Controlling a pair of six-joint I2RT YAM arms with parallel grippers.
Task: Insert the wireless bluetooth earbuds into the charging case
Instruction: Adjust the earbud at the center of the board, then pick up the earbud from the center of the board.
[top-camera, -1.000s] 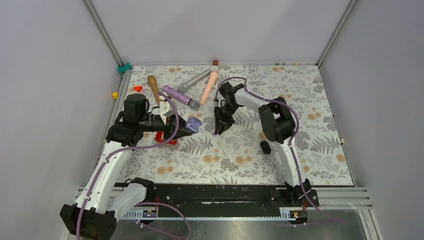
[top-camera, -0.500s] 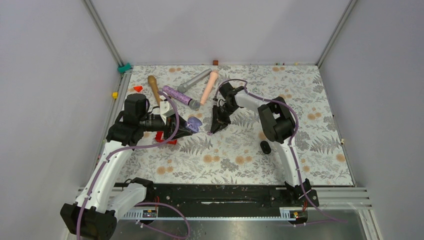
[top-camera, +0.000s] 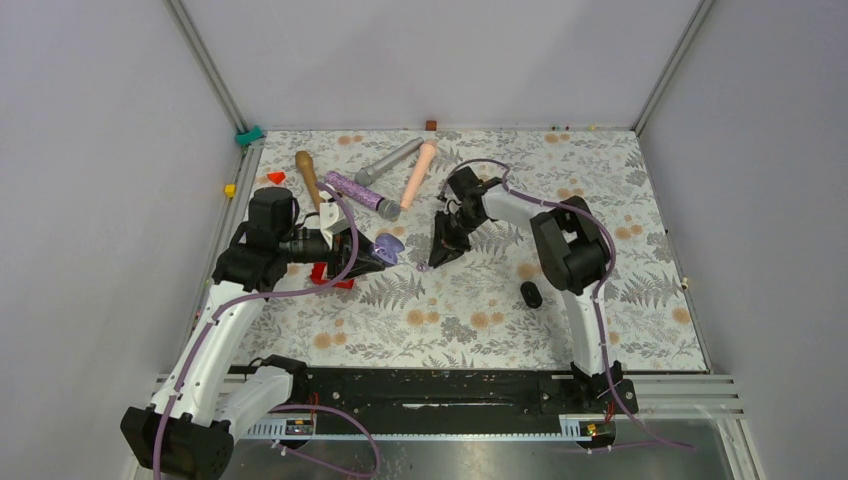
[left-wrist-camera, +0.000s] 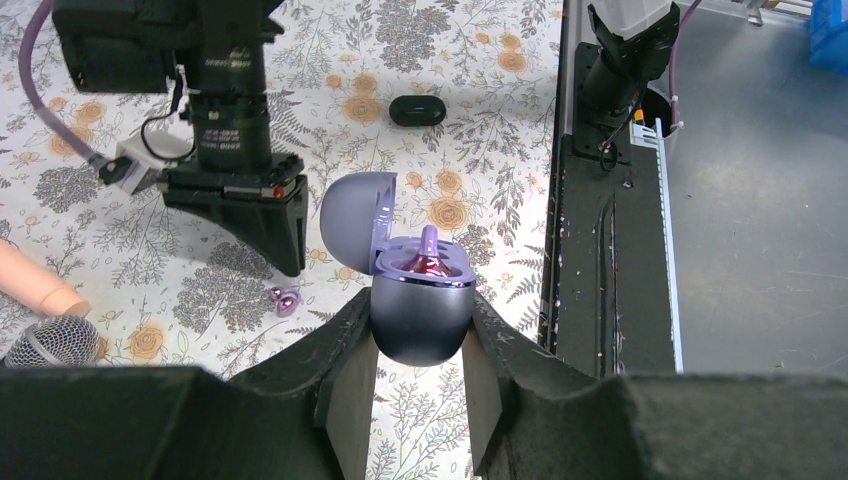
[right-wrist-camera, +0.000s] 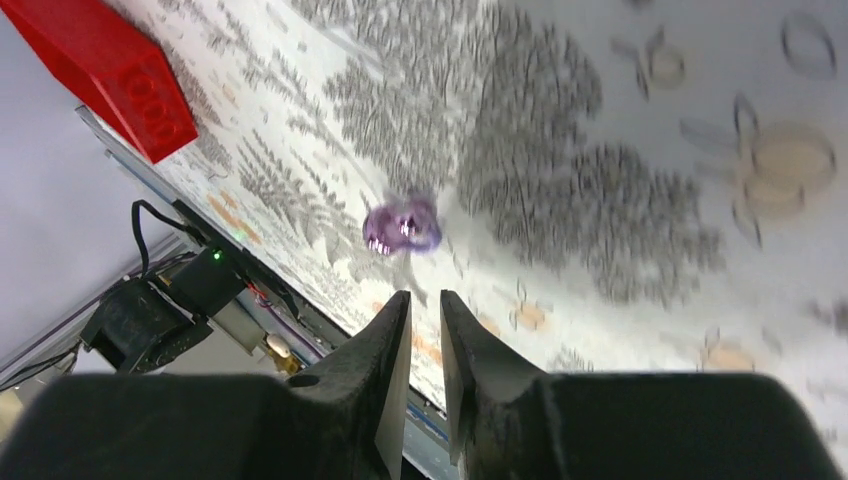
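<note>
**One bud loose on the table, case held open**

The left gripper (left-wrist-camera: 422, 305) pinches the case (left-wrist-camera: 420, 328) by its lower shell and holds it off the table (top-camera: 480, 320). The lid (left-wrist-camera: 350, 208) is swung open to one side. One well shows a purple stem and a reddish gleam. This is probably a seated bud (left-wrist-camera: 430, 260), but the wrist view is too small to confirm it sits fully home.

The loose bud (right-wrist-camera: 402, 226) is purple and glossy and lies on the floral surface. It sits just off the tips of the right gripper (right-wrist-camera: 425, 300), a shade to one side of their line, and they do not touch it. The right fingers are barely parted, with a thin slit between them and nothing in it. The right wrist view is smeared.

The red block (right-wrist-camera: 120, 80) and the black pebble (top-camera: 531, 294) both lie well apart from the bud and seem to play no part.

Judged step: the pick-up of the loose bud. If the first bud is seated, the task is about half done.

What the next move calls for:
- Spread the right fingers wider than the bud.
- Centre them over it, lower to the table and close lightly.
- Take care on closing, since the bud is small and slick and may skid or pop out of an off-centre pinch.
- Carry the bud across to the case, which is near but apart.
- Line the stem up with the free well while the left gripper holds the case steady.
</note>
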